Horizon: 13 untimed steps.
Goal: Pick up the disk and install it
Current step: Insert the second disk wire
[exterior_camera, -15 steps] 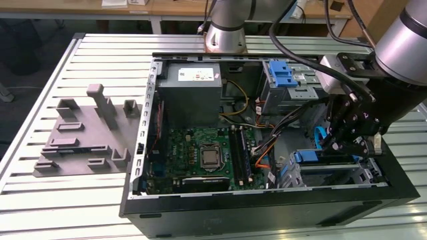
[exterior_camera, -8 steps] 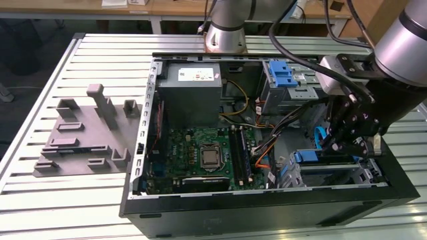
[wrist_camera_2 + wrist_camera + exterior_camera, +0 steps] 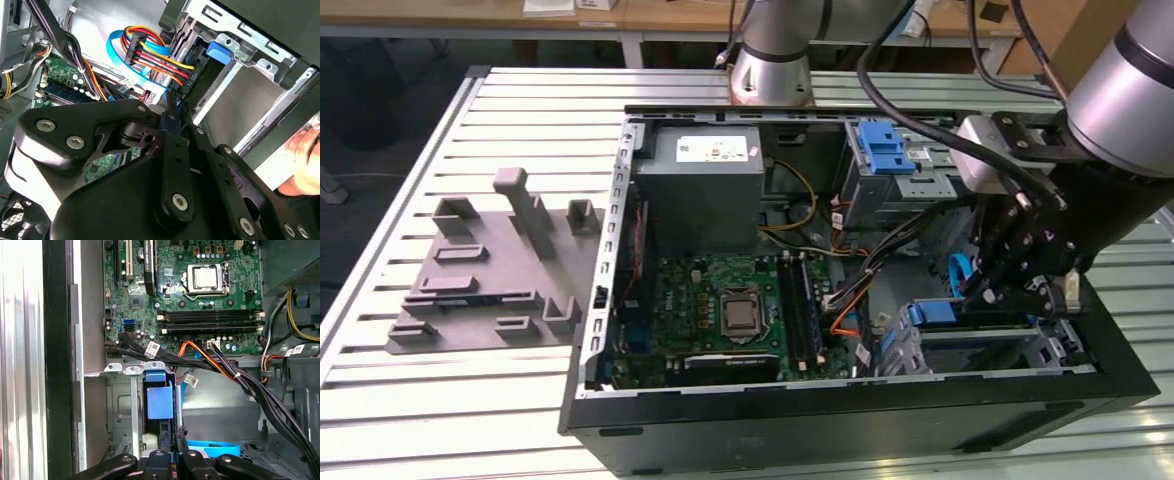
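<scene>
The claw (image 3: 1034, 285) is seen lowered into the open computer case (image 3: 854, 410) at the exterior view's right, over the near drive cage (image 3: 120, 410). Its fingers appear pressed together in the first wrist view. The disk (image 3: 161, 402) is seated in that cage, largely hidden; its blue bracket alone is made out. A hand (image 3: 305, 160) is cut off at the second wrist view's edge.

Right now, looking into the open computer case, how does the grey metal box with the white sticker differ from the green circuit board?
The grey metal box is a plain raised block; the green circuit board lies flat, crowded with parts. The box carries a white sticker; the board carries a square silver socket. Both sit side by side inside the computer case.
</scene>
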### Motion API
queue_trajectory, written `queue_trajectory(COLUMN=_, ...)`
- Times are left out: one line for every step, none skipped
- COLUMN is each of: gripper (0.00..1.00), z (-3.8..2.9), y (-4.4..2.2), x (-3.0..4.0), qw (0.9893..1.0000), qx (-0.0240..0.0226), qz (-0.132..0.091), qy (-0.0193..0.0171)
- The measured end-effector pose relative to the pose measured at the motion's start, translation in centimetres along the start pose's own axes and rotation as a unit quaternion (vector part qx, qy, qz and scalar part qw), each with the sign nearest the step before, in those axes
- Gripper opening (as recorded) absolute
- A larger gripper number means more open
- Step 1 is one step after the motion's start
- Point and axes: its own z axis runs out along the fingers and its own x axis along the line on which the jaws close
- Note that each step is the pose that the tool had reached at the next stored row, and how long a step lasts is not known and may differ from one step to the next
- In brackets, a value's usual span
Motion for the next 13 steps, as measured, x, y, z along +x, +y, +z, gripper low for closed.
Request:
queue_trajectory(gripper=0.16, z=0.02, y=0.0, x=0.0, qw=1.0, qx=0.0, qz=0.0, qy=0.0)
queue_trajectory(gripper=0.16, z=0.03, y=0.0, x=0.01, qw=1.0, qx=0.0, qz=0.0, qy=0.0001)
queue_trajectory(gripper=0.16, z=0.04, y=0.0, x=0.01, qw=1.0, qx=0.0, qz=0.0, qy=0.0001)
queue_trajectory(gripper=0.16, z=0.04, y=-0.01, x=0.01, qw=1.0, qx=0.0, qz=0.0, qy=0.0)
queue_trajectory(gripper=0.16, z=0.05, y=0.0, x=0.02, qw=1.0, qx=0.0, qz=0.0, qy=0.0)
queue_trajectory(gripper=0.16, z=0.05, y=0.0, x=0.02, qw=1.0, qx=0.0, qz=0.0, qy=0.0)
queue_trajectory(gripper=0.16, z=0.06, y=-0.01, x=0.02, qw=1.0, qx=0.0, qz=0.0, qy=-0.0001)
queue_trajectory(gripper=0.16, z=0.06, y=-0.01, x=0.02, qw=1.0, qx=0.0, qz=0.0, qy=-0.0001)
queue_trajectory(gripper=0.16, z=0.06, y=-0.01, x=0.02, qw=1.0, qx=0.0, qz=0.0, qy=-0.0001)
queue_trajectory(gripper=0.16, z=0.06, y=-0.01, x=0.02, qw=1.0, qx=0.0, qz=0.0, qy=-0.0001)
queue_trajectory(gripper=0.16, z=0.06, y=-0.01, x=0.02, qw=1.0, qx=0.0, qz=0.0, qy=-0.0001)
queue_trajectory(gripper=0.16, z=0.07, y=-0.01, x=0.03, qw=1.0, qx=0.0, qz=0.0, qy=-0.0002)
queue_trajectory(gripper=0.17, z=0.08, y=-0.01, x=0.03, qw=1.0, qx=0.0, qz=0.0, qy=-0.0002)
